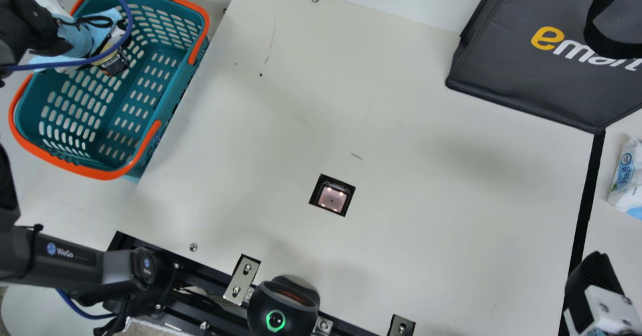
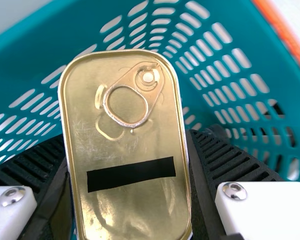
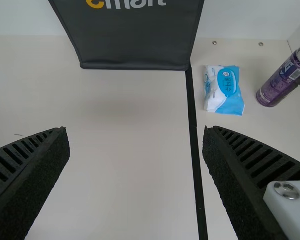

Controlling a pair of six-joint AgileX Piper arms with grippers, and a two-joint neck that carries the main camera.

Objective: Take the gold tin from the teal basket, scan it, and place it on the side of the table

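the left claw [image 2: 127, 142] grips the tin [image 2: 135, 150] by its long sides, seemingly because that narrower span suits it and leaves the flat faces free for the scan window [image 1: 332, 199]. its fingers part only by the tin's width, one against each side. the tin is in or just over the basket [image 2: 20, 65]; i can't tell whether it's lifted. the right claw [image 3: 135, 131] is spread wide and empty.
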